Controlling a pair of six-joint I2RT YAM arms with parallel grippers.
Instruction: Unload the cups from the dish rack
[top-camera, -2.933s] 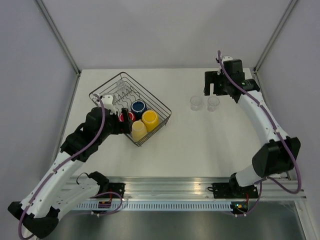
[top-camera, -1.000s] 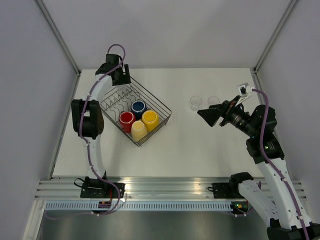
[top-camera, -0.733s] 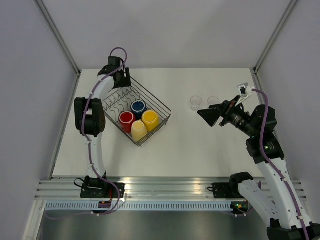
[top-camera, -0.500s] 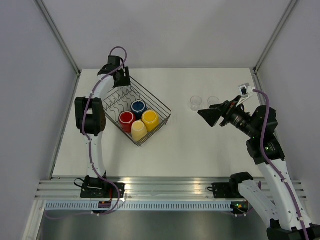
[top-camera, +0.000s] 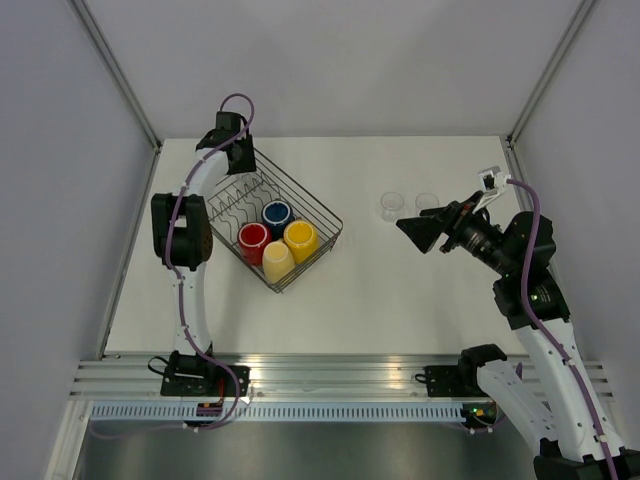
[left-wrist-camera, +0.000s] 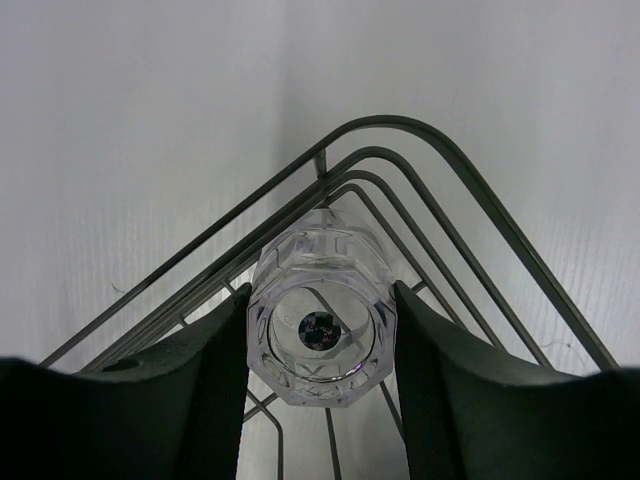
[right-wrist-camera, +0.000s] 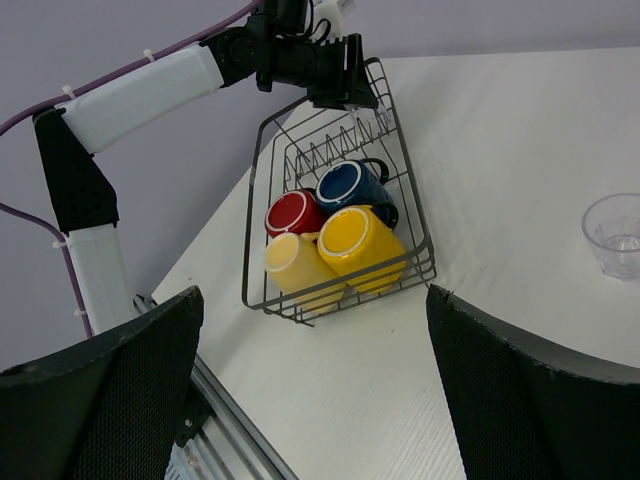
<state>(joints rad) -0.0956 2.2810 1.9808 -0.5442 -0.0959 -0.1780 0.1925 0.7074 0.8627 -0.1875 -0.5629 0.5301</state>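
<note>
The dish rack (top-camera: 331, 216) sits at the table's back left. It holds a red mug (top-camera: 253, 236), a dark blue mug (top-camera: 277, 213), an orange-yellow mug (top-camera: 300, 236) and a pale cream mug (top-camera: 278, 260). My left gripper (top-camera: 243, 160) reaches into the rack's far corner and is shut on a clear glass tumbler (left-wrist-camera: 320, 335); both pads press its sides above the rack wires (left-wrist-camera: 470, 200). Two more tumblers (top-camera: 391, 205) (top-camera: 427, 203) stand on the table at the right. My right gripper (top-camera: 420, 232) hovers open beside them, holding nothing.
The right wrist view shows the rack (right-wrist-camera: 250, 230) with its mugs, the left arm (right-wrist-camera: 150, 85) over its far end, and one tumbler (right-wrist-camera: 617, 232) at the right edge. Grey walls close in the table on the left, back and right.
The left jaws have closed onto the tumbler in the rack's far corner. The right arm has risen and turned, jaws wide.
</note>
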